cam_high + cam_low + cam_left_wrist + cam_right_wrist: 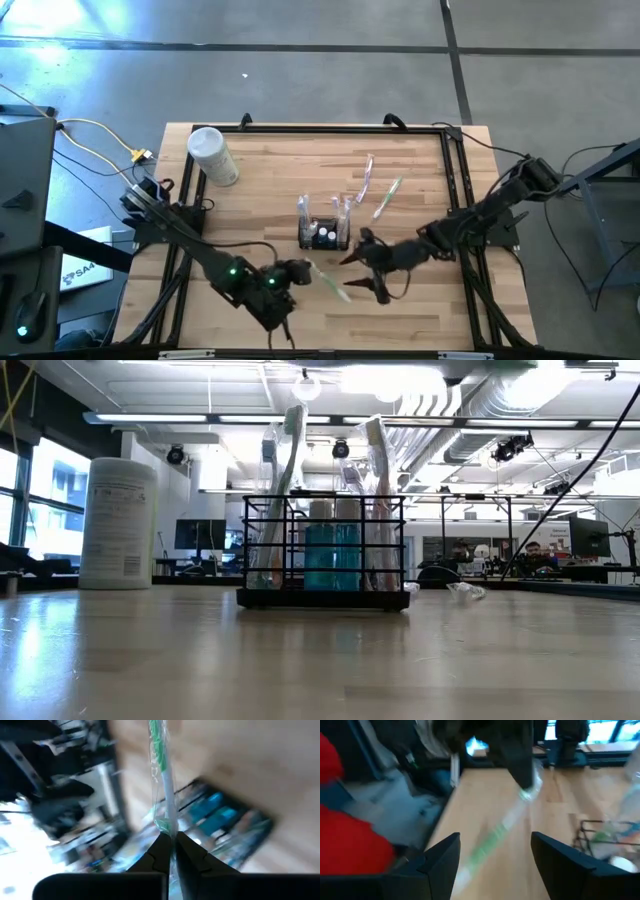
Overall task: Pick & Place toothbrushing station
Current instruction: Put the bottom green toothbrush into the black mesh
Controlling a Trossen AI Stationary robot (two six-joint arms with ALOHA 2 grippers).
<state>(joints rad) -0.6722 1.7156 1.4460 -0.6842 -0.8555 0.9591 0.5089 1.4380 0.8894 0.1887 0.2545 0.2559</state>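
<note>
- Centrally on the wooden table (420, 310): toothbrushing station (324, 234), upright.
- White canister (213, 156) at 10 o'clock; office room behind.
- Left gripper (300, 270) pinches a wrapped toothbrush (330, 282).
- Right gripper (362, 274) spread wide at 5 o'clock.

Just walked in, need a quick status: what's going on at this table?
The left gripper is shut on a wrapped green toothbrush, holding it near the table's front. The right gripper sits open just beside the brush's free end. The black caddy stands mid-table, already holding toothbrushes and a blue item. Two more wrapped toothbrushes lie behind it; a white canister stands at the back left.
</note>
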